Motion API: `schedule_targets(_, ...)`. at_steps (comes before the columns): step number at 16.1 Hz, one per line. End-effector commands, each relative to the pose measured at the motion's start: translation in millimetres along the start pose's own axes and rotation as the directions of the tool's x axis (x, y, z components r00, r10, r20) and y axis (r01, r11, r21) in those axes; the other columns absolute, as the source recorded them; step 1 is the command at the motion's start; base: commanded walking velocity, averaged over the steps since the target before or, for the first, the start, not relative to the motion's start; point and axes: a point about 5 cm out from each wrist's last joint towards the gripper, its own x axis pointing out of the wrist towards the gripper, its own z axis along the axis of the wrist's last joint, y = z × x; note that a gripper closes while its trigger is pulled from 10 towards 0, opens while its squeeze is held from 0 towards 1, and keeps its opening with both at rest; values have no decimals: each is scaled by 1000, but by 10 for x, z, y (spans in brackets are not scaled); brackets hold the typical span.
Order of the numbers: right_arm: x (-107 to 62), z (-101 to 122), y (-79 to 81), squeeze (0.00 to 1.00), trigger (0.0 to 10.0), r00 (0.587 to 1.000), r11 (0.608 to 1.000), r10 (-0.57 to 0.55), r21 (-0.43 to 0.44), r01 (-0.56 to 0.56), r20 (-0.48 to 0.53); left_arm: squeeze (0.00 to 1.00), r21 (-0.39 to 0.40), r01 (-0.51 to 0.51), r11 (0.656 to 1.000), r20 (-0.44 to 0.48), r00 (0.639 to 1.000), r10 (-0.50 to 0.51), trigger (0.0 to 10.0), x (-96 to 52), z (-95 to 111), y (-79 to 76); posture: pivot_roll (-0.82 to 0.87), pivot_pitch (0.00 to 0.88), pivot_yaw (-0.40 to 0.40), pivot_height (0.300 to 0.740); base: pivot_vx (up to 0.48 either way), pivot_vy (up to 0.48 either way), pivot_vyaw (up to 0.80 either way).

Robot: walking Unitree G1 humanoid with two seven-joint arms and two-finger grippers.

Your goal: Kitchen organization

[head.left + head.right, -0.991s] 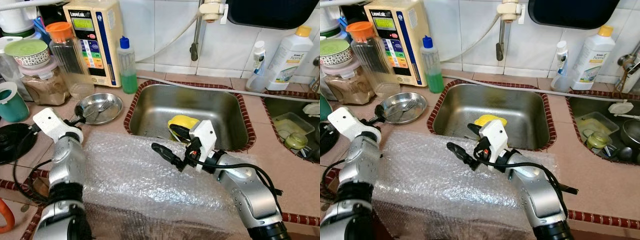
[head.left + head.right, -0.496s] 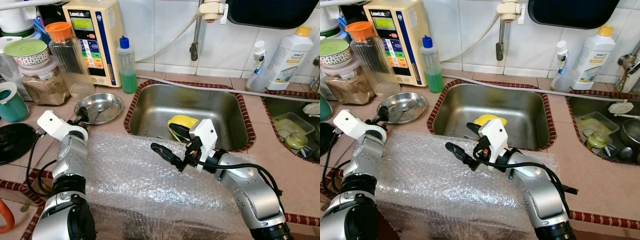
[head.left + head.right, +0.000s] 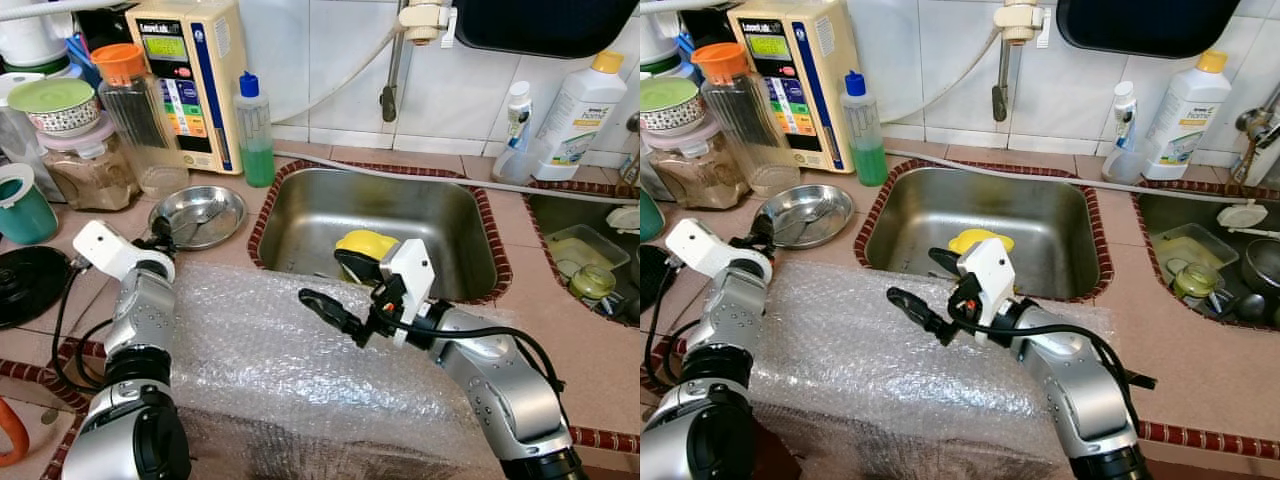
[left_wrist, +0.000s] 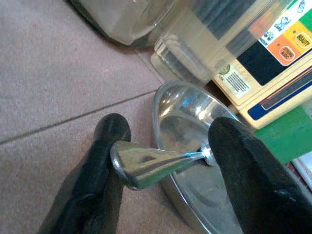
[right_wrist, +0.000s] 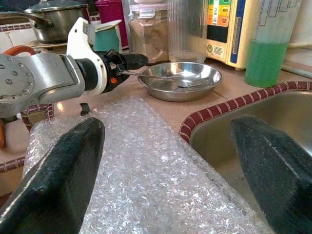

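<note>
Left eye view: tiled counter (image 3: 560, 330), steel sink (image 3: 300, 220).

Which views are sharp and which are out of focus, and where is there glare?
Left eye view: evenly lit and sharp, with white glints on the bubble wrap and sink. Left wrist view: the fork handle is fairly sharp, the near fingers soft. Right wrist view: the fingers are blurred, the steel dish clear.

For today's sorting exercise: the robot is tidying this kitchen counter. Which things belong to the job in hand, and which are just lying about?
In the job:
left gripper
fork
steel dish

Lying about:
bubble wrap
green soap bottle
white detergent bottle
yellow cup in the sink
</note>
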Motion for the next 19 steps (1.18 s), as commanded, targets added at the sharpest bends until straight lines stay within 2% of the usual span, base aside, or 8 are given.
schedule_targets(1,14,61,17,588,10000,1000,1000,8,-13,-8,13,0,17,-4,1000,14,1000,3,0,7,30,-11,50,0,47,740,0,0,0)
schedule_targets(2,13,60,15,502,10000,1000,1000,6,-14,-6,12,0,40,-16,999,36,999,15,0,6,59,-18,50,0,47,740,0,0,0)
schedule_targets(5,22,53,2,424,10000,1000,1000,1,-15,-1,9,0,56,2,998,74,997,-6,0,13,139,-97,53,0,48,740,0,0,0)
schedule_targets(7,27,47,-4,329,10000,1000,1000,-1,-16,1,7,0,57,8,998,89,996,-13,0,16,176,-125,55,0,48,740,0,0,0)
schedule_targets(8,30,45,-8,227,10000,1000,1000,-3,-16,3,6,0,60,16,998,105,994,-22,0,15,212,-148,56,0,49,740,0,0,0)
schedule_targets(10,38,44,-12,133,10000,1000,1000,-6,-17,6,6,0,59,23,998,120,992,-30,0,13,248,-174,57,0,50,740,0,0,0)
schedule_targets(11,40,42,-12,0,10000,1000,1000,-7,-18,7,6,0,61,36,998,121,992,-43,0,9,253,-194,59,0,52,740,0,0,0)
schedule_targets(19,64,40,-55,0,10000,1000,999,-31,-35,31,4,0,76,237,969,164,955,-246,0,-41,417,-499,62,0,53,740,0,0,0)
